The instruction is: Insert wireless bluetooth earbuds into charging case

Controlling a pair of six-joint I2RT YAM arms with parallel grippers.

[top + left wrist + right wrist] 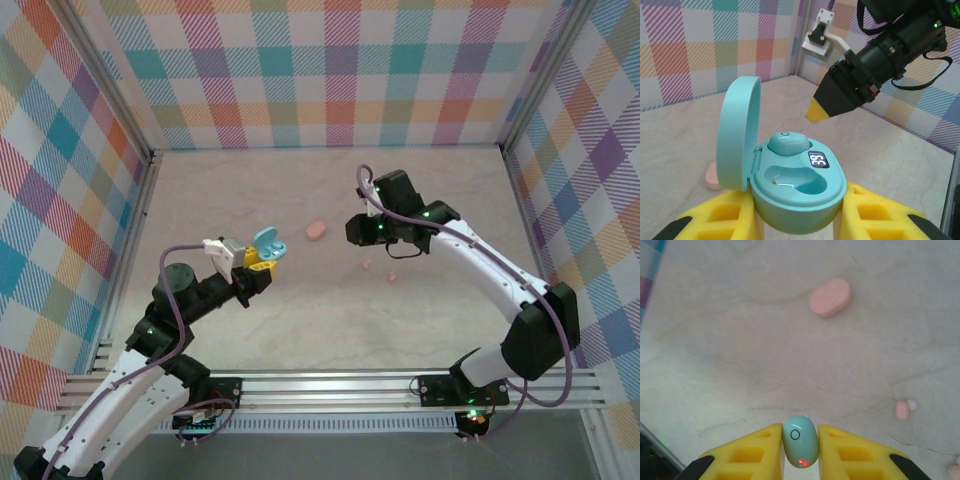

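Left gripper (256,264) is clamped around the open light blue charging case (797,192), lid up at 10 o'clock, one light blue earbud (788,143) seated inside; a pink case (317,230) lies on the tabletop (300,320) at that gripper's 2 o'clock; right gripper (800,456) pinches the second light blue earbud (800,436); pink earbuds (392,275) lie at its 5 o'clock.

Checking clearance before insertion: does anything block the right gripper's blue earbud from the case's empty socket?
Nothing visible blocks the held earbud. The case has its lid swung open, the empty socket is bare; the seated earbud fills the other socket.
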